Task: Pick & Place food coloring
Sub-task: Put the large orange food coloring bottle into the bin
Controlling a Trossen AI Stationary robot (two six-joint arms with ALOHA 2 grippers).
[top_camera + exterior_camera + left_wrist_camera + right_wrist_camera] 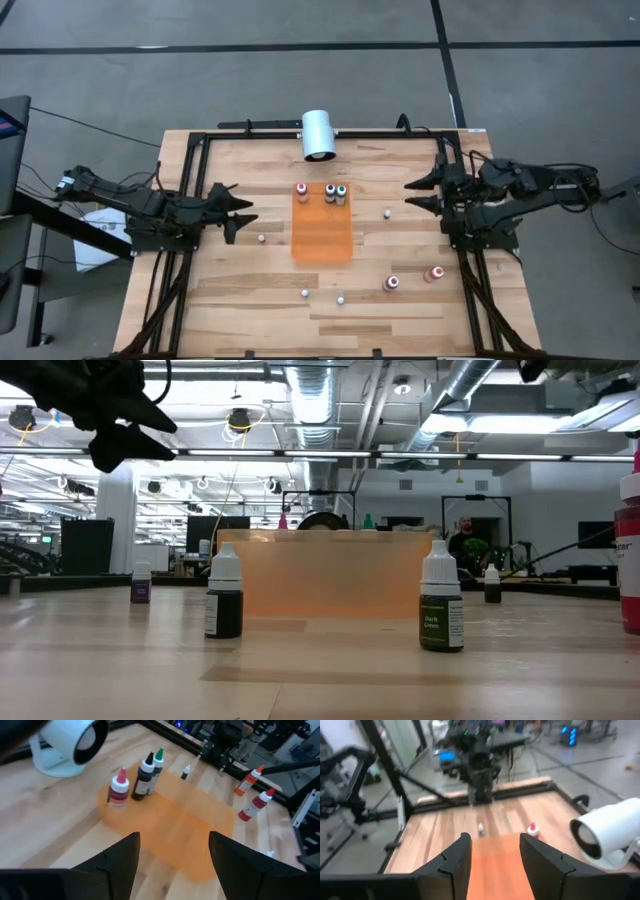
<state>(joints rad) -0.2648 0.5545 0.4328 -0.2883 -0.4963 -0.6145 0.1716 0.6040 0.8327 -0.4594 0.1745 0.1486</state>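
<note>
High view gave me three food coloring bottles (329, 193) on the orange mat's (322, 240) far edge and two (412, 278) off it, right. Low view showed whole bottles side-on. My left gripper (243, 208) and right gripper (415, 193) hung spread, empty; white cylinder (319, 135) behind.

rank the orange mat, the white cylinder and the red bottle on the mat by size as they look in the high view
1. orange mat, clearly the largest.
2. white cylinder, well smaller than the mat.
3. red bottle, tiny beside both.
All three sit on the table seen from straight above, so the ranking seems safe.
</note>
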